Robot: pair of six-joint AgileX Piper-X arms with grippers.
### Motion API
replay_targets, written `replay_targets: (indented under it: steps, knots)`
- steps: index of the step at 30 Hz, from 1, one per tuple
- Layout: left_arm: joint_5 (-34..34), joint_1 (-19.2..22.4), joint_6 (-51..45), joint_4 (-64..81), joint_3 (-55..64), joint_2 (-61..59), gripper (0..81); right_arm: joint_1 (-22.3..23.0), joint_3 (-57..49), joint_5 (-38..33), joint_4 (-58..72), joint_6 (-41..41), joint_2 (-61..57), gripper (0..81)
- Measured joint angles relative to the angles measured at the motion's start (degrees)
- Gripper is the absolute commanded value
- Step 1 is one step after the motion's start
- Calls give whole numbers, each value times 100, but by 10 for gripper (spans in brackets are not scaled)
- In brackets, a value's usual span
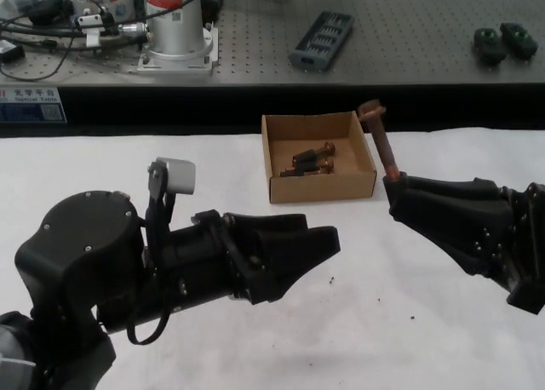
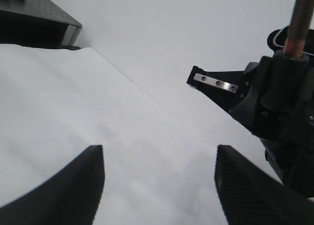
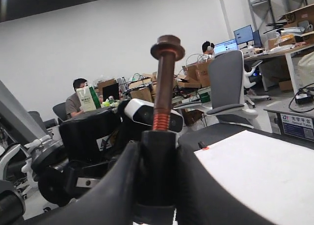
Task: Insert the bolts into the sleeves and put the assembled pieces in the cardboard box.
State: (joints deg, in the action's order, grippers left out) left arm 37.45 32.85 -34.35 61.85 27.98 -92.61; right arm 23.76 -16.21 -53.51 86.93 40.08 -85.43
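Found assembled pieces (image 1: 311, 162) already lying in the cardboard box (image 1: 324, 186), upper centre of the high view. Found the right end effector (image 1: 393, 184) at the right, clenched on a bolt (image 1: 380, 147) standing upright just beside the box's right wall. Found the left end effector (image 2: 158, 151) released and empty over the counter (image 1: 170, 160), lower centre. Judged the job well along; could not tell if a sleeve sat on this bolt, not yet boxed.

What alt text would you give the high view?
The right gripper holds a copper-coloured bolt head up, just right of the open cardboard box, which has a few bolts inside. The left gripper sits open over the white sheet, nearer the camera.
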Motion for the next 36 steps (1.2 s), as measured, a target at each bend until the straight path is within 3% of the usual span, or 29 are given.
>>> replay_targets:
  steps: [19,29,36]
  knots:
    - [-28,0,4,562,-23,0,474,0,-11,54,-54,-147,-4,135]
    - [-167,0,-215,467,-23,0,474,-236,-1123,166,-2821,-902,-154,137]
    - [-167,0,-365,655,-23,0,471,-612,-2535,166,-4608,-1326,-704,137]
